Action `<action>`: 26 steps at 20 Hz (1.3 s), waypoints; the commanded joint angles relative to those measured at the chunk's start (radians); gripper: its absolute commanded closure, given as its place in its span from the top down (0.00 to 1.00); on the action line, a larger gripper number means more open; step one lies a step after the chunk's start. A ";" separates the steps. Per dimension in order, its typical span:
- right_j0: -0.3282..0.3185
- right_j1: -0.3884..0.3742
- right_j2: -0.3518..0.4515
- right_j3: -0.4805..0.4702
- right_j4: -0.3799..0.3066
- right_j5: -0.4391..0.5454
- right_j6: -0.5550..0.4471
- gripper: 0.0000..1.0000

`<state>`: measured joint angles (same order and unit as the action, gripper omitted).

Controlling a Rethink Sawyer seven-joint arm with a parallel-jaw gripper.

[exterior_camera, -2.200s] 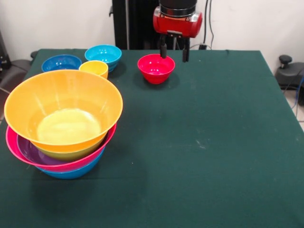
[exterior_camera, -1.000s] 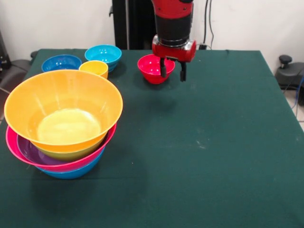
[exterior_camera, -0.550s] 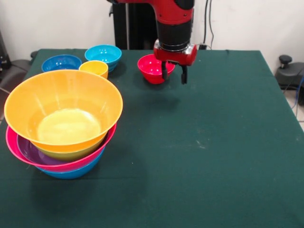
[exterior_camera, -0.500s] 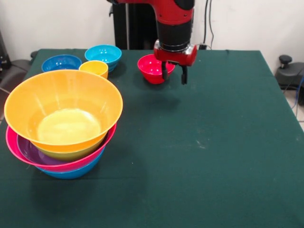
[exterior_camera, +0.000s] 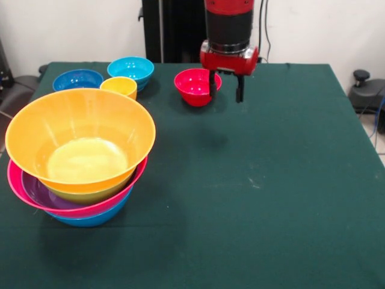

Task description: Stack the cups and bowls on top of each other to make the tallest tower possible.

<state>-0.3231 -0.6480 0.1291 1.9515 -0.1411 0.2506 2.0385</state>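
Note:
My gripper point(exterior_camera: 226, 90) hangs open and empty above the far middle of the table, just right of the small red bowl point(exterior_camera: 195, 86); its left finger overlaps the bowl's right rim in this view. The tower point(exterior_camera: 78, 156) stands at the near left: a large orange bowl on top, nested in a green one, then purple, pink and blue at the bottom. At the far left stand a dark blue bowl point(exterior_camera: 77, 79), a light blue bowl point(exterior_camera: 130, 69) and the yellow-orange cup point(exterior_camera: 119, 87). The red cup is out of view.
The green table point(exterior_camera: 271, 180) fills the view. The robot's black pedestal point(exterior_camera: 171, 30) stands behind the far edge. A black object point(exterior_camera: 367, 90) sits beyond the right edge.
My gripper has moved right, a little up and towards the camera, staying open. The bowls have not moved.

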 commanded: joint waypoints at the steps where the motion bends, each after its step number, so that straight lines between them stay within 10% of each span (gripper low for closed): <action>1: 0.054 -0.047 0.024 -0.158 0.066 0.273 0.072 1.00; 13: 0.100 0.155 0.046 -0.596 0.100 0.429 0.054 1.00; 26: 0.079 -0.181 0.017 -0.183 0.161 0.437 0.061 1.00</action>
<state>-0.2328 -0.7082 0.1231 1.5993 -0.0070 0.5876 2.0387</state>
